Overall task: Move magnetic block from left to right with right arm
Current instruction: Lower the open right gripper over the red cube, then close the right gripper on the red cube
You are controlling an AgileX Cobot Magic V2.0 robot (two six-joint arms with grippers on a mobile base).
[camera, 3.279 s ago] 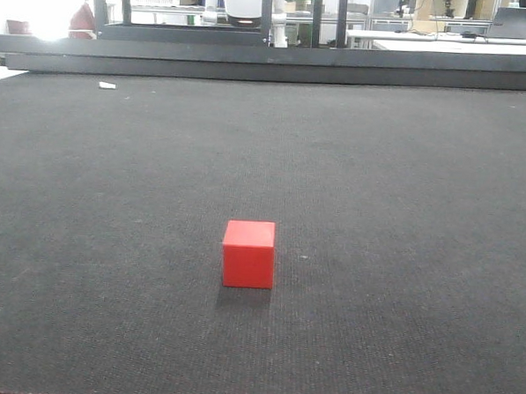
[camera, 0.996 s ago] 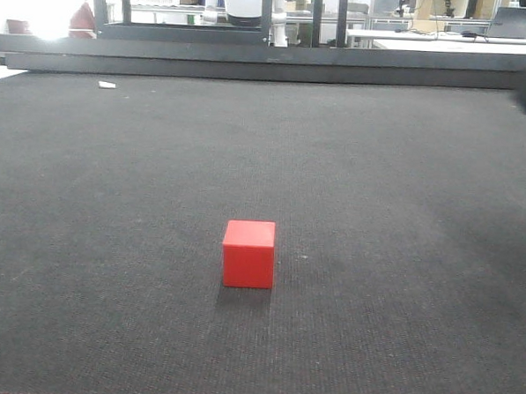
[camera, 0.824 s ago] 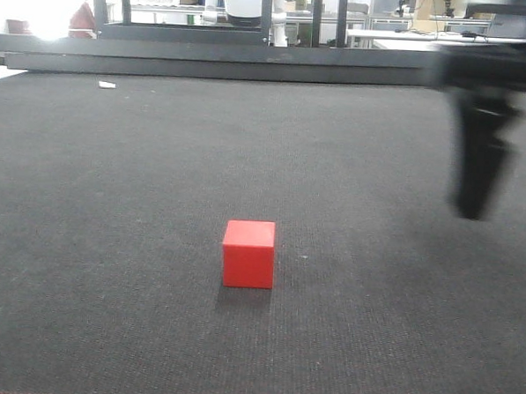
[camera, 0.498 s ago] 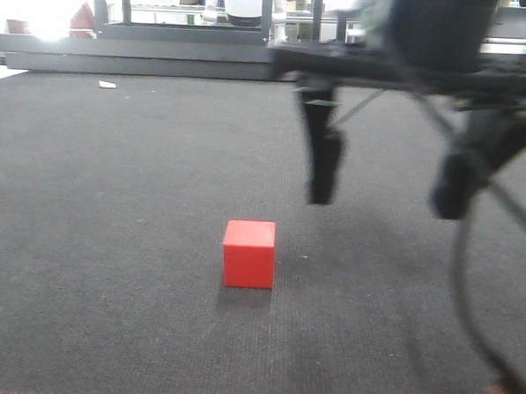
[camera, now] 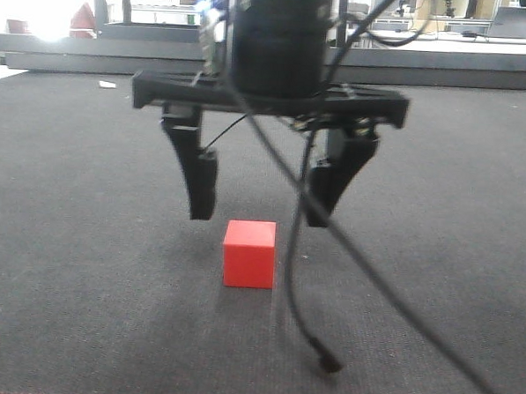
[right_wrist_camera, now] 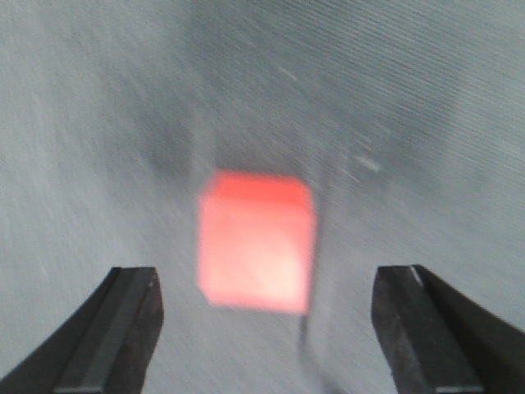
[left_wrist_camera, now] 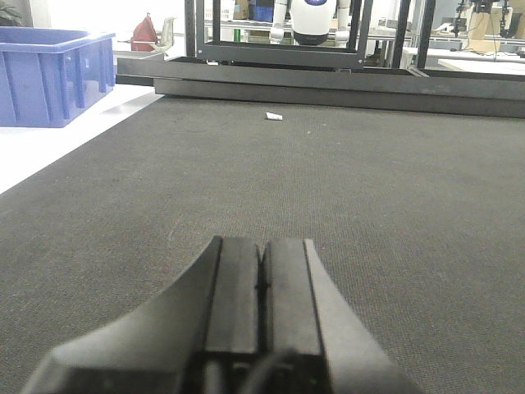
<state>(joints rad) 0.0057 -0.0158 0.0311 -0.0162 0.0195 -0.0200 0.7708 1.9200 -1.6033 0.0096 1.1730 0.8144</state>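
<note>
Broadly, a dark grey woven mat [camera: 86, 197] is covering the whole work surface, and a long black metal rail [camera: 76, 59] is running along its far edge at 12 o'clock, with lab benches and a white robot body [left_wrist_camera: 313, 18] standing behind it. A small white scrap [camera: 106, 85] is lying on the mat at 10 o'clock from the centre, and in the left wrist view a blue plastic bin [left_wrist_camera: 49, 74] is sitting off the mat at 10 o'clock. The small bright-red magnetic cube [camera: 249, 254] is resting flat on the mat near the middle, its faces plain and matte. The bulky black right gripper [camera: 258, 216] is hanging directly over it, pointing downward with its two fingers spread wide; one fingertip is sitting at 10 o'clock and the other at 2 o'clock from the cube, neither touching it. A loose black cable [camera: 303, 278] is dangling from the arm just beside the cube at 3 o'clock. The black left gripper [left_wrist_camera: 262, 246] is held level well above bare mat, its fingers pressed together with nothing between them.
</note>
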